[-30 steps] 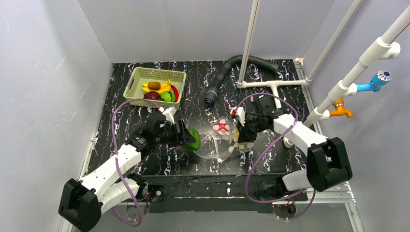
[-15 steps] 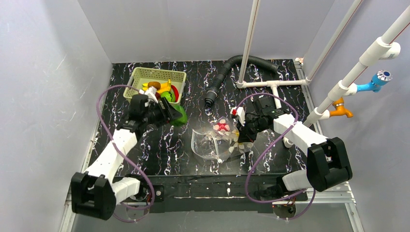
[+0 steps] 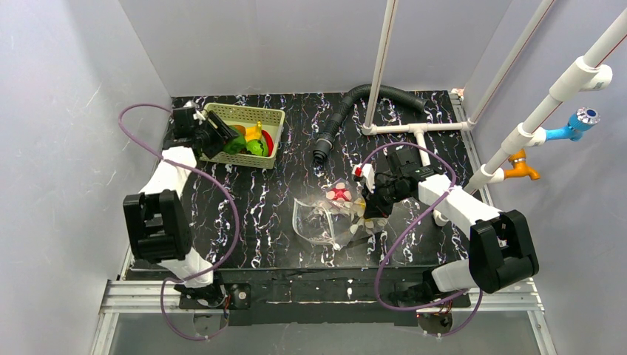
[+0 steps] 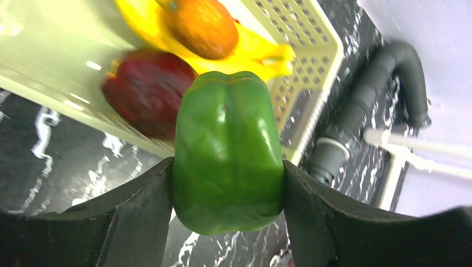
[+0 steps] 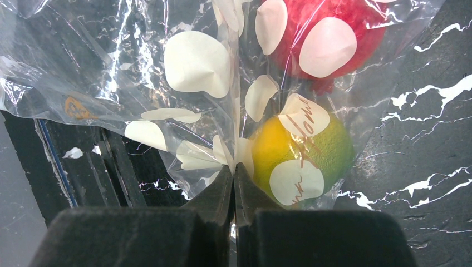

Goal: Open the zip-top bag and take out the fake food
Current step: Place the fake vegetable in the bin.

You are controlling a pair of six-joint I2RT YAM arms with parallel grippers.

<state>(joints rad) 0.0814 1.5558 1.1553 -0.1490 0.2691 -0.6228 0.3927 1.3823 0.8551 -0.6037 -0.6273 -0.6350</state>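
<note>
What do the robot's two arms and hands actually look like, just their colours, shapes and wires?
Both the left arm and the right arm have smooth white shells with chunky black blocks at the joints. A purple cable loops loosely along each one. The left hand and right hand are black, each with two broad, matte, wedge-like fingers tapering to the tips.

Pale grey walls (image 3: 74, 111) box in a black table (image 3: 244, 214) veined with white. White pipes (image 3: 381, 59) rise at the back right, one carrying a blue tap (image 3: 580, 122) and an orange tap (image 3: 521, 166). A black ribbed hose (image 3: 370, 92) lies at the far side; a metal rail (image 3: 296, 296) edges the near one
</note>
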